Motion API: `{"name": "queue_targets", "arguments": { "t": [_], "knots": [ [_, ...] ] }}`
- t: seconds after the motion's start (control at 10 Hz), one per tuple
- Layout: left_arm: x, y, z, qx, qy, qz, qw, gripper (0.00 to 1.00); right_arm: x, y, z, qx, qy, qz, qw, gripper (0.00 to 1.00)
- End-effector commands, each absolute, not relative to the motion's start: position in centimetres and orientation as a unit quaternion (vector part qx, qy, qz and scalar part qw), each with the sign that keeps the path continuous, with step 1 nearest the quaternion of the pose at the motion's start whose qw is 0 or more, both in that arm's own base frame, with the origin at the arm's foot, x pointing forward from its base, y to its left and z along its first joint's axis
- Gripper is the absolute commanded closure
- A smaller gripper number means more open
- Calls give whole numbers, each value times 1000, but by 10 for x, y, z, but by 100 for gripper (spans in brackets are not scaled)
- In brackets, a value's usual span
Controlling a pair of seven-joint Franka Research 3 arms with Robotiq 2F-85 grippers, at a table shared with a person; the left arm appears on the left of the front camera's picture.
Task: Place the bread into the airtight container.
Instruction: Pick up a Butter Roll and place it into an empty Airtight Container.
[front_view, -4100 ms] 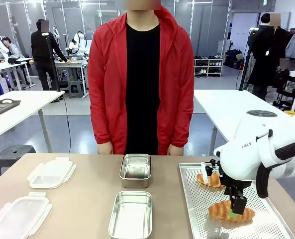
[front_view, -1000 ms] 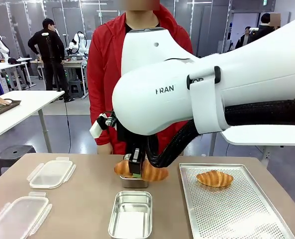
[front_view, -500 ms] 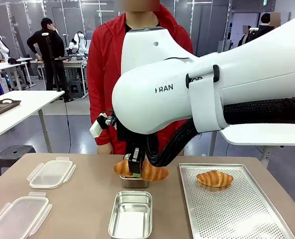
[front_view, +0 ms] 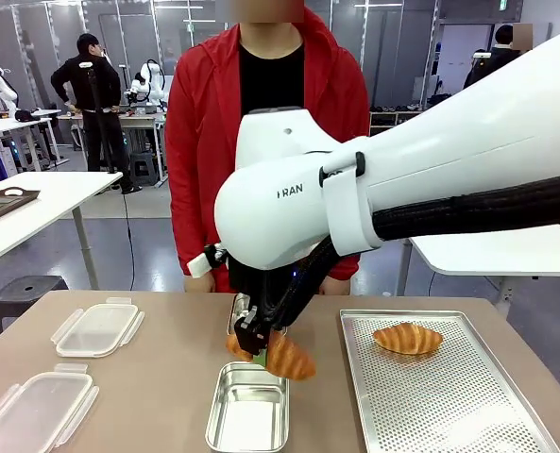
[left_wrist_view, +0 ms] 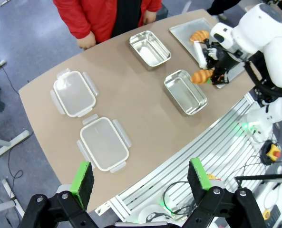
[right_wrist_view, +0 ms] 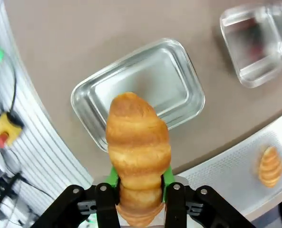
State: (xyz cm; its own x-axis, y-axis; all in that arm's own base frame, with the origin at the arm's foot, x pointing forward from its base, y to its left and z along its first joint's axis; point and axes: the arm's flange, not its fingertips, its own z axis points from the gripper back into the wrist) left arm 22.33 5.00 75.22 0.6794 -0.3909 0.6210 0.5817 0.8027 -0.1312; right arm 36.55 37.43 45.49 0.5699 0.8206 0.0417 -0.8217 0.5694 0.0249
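My right gripper (front_view: 258, 351) is shut on a golden bread roll (front_view: 281, 356) and holds it tilted, just above the far edge of the near steel container (front_view: 249, 408). In the right wrist view the bread (right_wrist_view: 138, 142) hangs over that empty container (right_wrist_view: 174, 80), clamped between the green pads (right_wrist_view: 113, 176). A second steel container (right_wrist_view: 255, 47) stands farther off, partly hidden behind the arm in the front view. Another bread (front_view: 407, 338) lies on the perforated tray (front_view: 468, 406). My left gripper (left_wrist_view: 141, 175) is open, high above the table's near edge, holding nothing.
Two clear plastic lids (front_view: 95, 328) (front_view: 32, 411) lie at the table's left side. A person in a red jacket (front_view: 204, 142) stands at the far edge, hands down. Bare tabletop lies between the lids and the containers.
The right gripper has lifted the bread from the tray and brought it over to the near container, and the bread is now tilted.
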Motion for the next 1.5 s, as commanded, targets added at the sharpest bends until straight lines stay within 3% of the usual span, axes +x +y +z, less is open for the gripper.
{"name": "queue_targets", "arguments": {
  "t": [0.0,0.2,0.4,0.9,1.3,1.4],
  "knots": [
    [224,49,756,-164,-296,-275,900,0,367,387,454,17,9,338,941,63],
    [224,49,756,-164,-296,-275,900,0,375,392,427,27,39,199,979,63],
    [224,49,756,-164,-296,-275,900,0,377,402,409,38,43,124,991,63],
    [224,49,756,-164,-296,-275,900,0,385,420,352,31,12,89,995,63],
    [224,49,756,-164,-296,-275,900,0,384,417,340,29,-3,86,996,2],
    [224,49,756,-164,-296,-275,900,0,385,415,342,26,-2,86,996,0]
  ]
}}
